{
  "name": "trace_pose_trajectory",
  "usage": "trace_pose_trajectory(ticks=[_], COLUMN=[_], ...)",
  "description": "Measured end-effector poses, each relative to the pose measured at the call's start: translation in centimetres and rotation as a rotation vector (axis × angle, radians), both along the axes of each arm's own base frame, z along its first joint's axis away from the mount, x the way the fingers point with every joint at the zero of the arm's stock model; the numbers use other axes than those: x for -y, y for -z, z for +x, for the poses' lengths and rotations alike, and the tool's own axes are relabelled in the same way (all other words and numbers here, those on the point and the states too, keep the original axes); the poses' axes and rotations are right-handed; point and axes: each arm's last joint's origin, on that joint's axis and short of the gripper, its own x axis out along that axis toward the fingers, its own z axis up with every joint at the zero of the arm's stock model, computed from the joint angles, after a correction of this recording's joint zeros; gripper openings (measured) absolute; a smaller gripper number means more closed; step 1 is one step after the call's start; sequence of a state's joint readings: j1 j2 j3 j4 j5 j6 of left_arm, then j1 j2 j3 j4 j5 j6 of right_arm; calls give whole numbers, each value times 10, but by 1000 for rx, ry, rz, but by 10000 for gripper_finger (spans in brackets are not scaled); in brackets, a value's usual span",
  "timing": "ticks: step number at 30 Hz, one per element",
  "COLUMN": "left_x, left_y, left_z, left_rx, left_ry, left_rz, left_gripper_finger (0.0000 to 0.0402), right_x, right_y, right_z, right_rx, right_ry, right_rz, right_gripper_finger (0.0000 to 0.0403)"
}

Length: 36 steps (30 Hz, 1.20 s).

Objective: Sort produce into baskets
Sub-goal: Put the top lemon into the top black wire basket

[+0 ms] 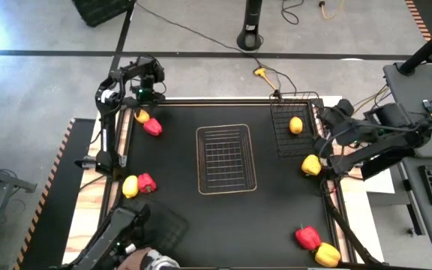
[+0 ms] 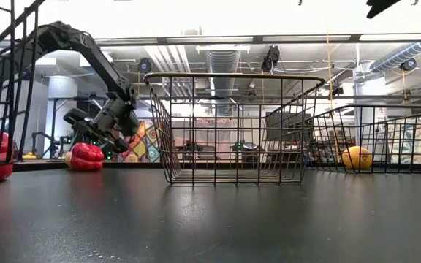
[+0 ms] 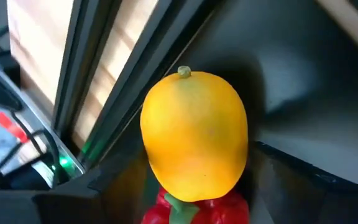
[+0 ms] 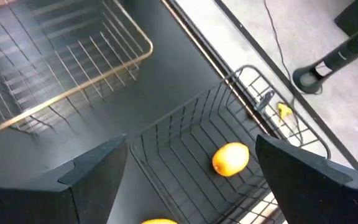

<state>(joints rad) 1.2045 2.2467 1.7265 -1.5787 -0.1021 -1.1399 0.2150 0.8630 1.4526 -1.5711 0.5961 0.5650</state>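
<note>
- Now note your left gripper [image 1: 142, 105], left of the pale wire basket [image 1: 226, 158]: jaw state cannot be told; lemon [image 3: 194, 134] and red pepper [image 1: 153, 127] lie just below.
- Your right gripper [image 4: 188, 180], jaws spread, hovers right of it, above the black basket [image 4: 185, 134] holding a lemon [image 4: 230, 159].

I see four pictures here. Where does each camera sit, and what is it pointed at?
High view: above the table, looking straight down; both arms show, left pincer over a lemon, right pincer open.
Low view: at tabletop height, looking level through the pale basket; the left arm shows.
Left wrist view: on the left arm, close over that lemon.
Right wrist view: on the right arm, over the black basket; its fingers show.
Shared: high and right wrist views both show the basketed lemon.
</note>
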Motion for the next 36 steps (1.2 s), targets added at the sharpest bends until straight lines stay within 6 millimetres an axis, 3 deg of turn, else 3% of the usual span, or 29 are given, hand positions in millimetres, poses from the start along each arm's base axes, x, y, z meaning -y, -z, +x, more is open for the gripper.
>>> trace_pose_trajectory(ticks=[7, 22, 30, 36], left_x=[-1, -3, -4, -3], left_y=[3, 19, 18, 12], left_z=[-2, 1, 1, 2], left_rx=[41, 41, 36, 55], left_ry=[27, 101, 136, 169], left_rz=[-27, -102, -100, -78], left_gripper_finger=[257, 254, 196, 195], right_x=[2, 1, 1, 1], right_y=[-15, -16, -15, -15], right_z=[-10, -11, -9, -9], right_rx=[76, 75, 72, 65], right_ry=[-8, -24, -20, -32], right_rz=[45, 68, 71, 62], right_gripper_finger=[345, 345, 345, 345])
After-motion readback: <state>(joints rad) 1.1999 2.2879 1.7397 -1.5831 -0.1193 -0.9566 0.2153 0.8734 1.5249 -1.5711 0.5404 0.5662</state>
